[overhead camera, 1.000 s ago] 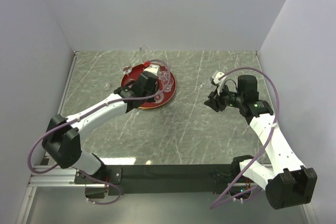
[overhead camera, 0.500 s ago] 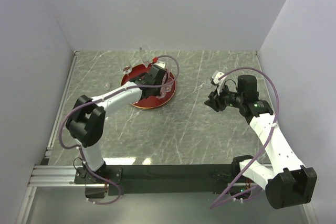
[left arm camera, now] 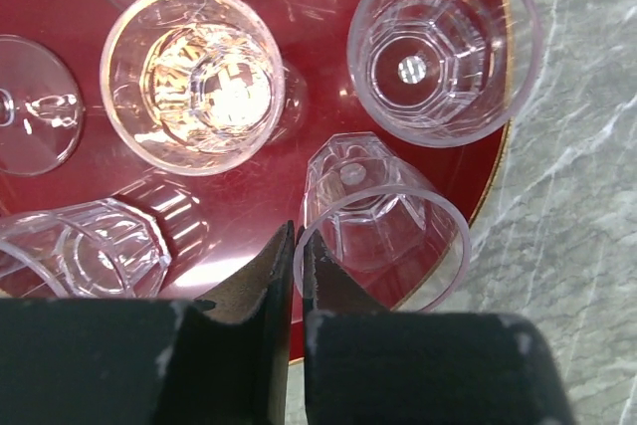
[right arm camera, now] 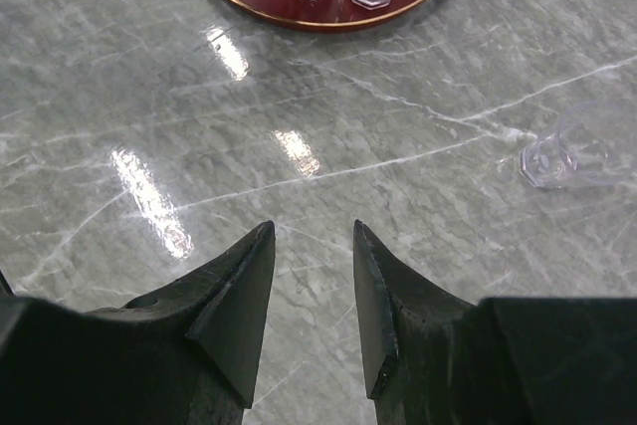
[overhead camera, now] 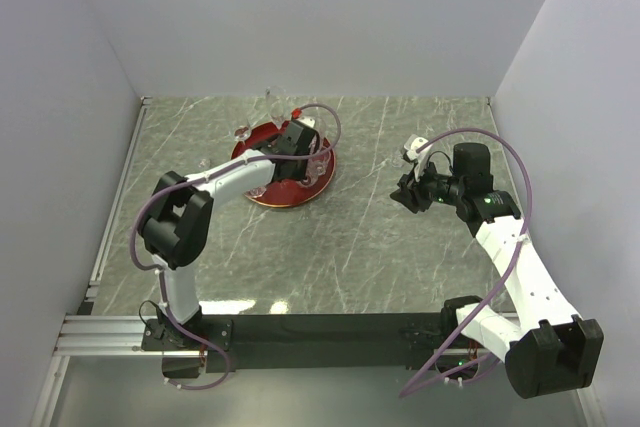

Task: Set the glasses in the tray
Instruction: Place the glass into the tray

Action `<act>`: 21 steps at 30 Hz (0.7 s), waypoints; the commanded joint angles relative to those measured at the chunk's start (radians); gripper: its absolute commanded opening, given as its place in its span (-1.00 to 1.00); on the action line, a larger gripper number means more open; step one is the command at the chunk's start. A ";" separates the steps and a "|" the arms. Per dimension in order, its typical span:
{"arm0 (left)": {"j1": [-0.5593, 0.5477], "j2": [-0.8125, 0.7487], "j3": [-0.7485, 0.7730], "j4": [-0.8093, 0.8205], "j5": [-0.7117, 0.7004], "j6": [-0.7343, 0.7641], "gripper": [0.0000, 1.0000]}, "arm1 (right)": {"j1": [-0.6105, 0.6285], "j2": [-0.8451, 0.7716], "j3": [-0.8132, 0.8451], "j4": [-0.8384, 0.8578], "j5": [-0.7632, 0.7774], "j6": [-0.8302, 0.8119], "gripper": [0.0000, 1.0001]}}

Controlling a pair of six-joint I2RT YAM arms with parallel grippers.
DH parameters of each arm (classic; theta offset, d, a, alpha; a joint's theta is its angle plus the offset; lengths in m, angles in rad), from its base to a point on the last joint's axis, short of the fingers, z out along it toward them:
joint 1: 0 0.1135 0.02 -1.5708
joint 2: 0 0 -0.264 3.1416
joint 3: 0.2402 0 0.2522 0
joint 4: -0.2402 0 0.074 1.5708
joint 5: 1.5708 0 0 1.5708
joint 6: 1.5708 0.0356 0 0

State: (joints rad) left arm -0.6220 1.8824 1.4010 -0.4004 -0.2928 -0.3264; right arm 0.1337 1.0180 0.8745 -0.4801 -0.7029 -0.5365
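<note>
Left gripper (left arm camera: 297,231) clamped on tumbler (left arm camera: 373,206) rim; tumbler mouth-up just inside tray (left arm camera: 249,208) edge. Right gripper (right arm camera: 314,228) apart, empty, well off tray.

In the tray (left arm camera: 309,37) stand glasses (left arm camera: 189,77), and one more glass (right arm camera: 572,156) lies on the table (right arm camera: 348,146) apart from it.

Tray (left arm camera: 320,97) dense with close-set glasses (left arm camera: 443,47)

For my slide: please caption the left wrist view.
Left hand pinches one tumbler by its rim over the red tray, among other glasses.
</note>
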 commanded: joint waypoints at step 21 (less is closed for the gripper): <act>0.005 -0.044 0.066 0.018 0.043 -0.008 0.11 | -0.017 -0.006 -0.009 0.015 -0.007 -0.006 -0.11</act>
State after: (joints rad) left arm -0.6205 1.9015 1.4261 -0.3855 -0.2588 -0.3336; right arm 0.1299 1.0180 0.8745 -0.4801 -0.7013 -0.5369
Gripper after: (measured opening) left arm 0.544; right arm 0.447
